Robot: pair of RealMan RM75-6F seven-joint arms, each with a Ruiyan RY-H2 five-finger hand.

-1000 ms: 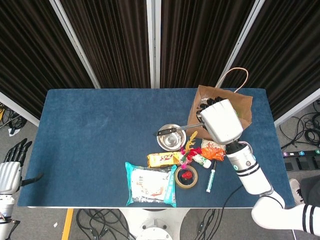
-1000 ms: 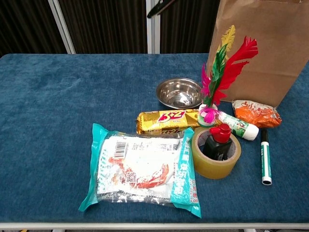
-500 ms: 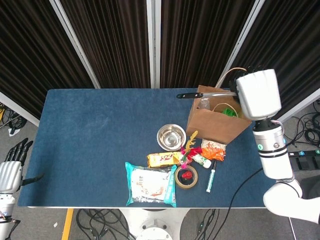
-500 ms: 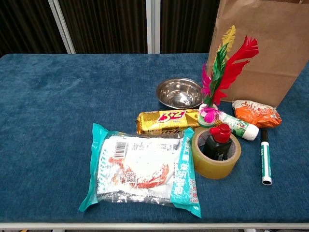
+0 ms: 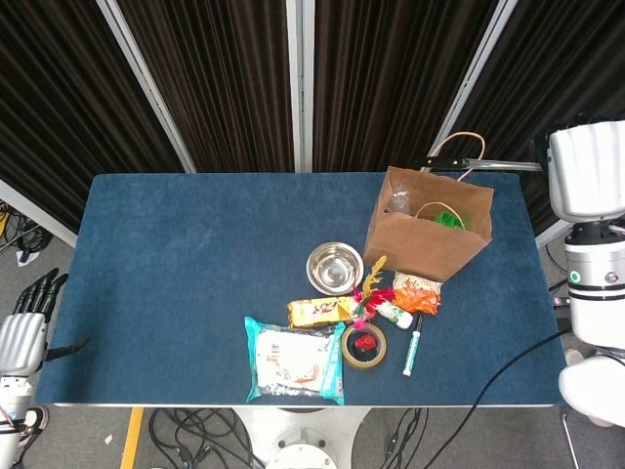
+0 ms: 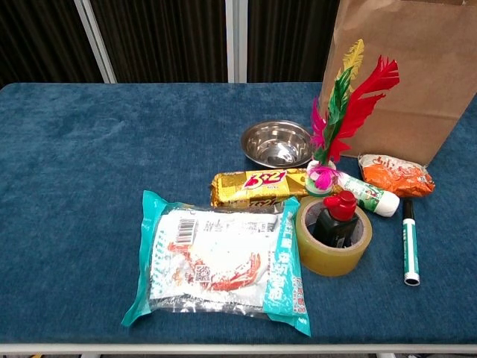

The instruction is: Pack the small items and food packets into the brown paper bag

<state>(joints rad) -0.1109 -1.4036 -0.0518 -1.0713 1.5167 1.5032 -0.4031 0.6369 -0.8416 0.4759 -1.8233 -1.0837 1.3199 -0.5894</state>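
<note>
Only the yellow packet shows red lettering, unreadable; right hand grips a black-handled utensil.

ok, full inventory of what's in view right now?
paper bag: 1, brown, standing open, back right of table
steel bowl: 1, silver, left of bag
feather shuttlecock: 1, red, pink, green, yellow, upright before bag
snack bar: 1, gold, in front of bowl
large food packet: 1, teal and white, front centre
tape roll: 1, tan, small red-capped black bottle inside it
tube: 1, white and green
orange packet: 1, by bag
marker: 1, green and white, far right
left hand: off table's left edge
right hand: holds thin black-handled tool beyond the bag
</note>
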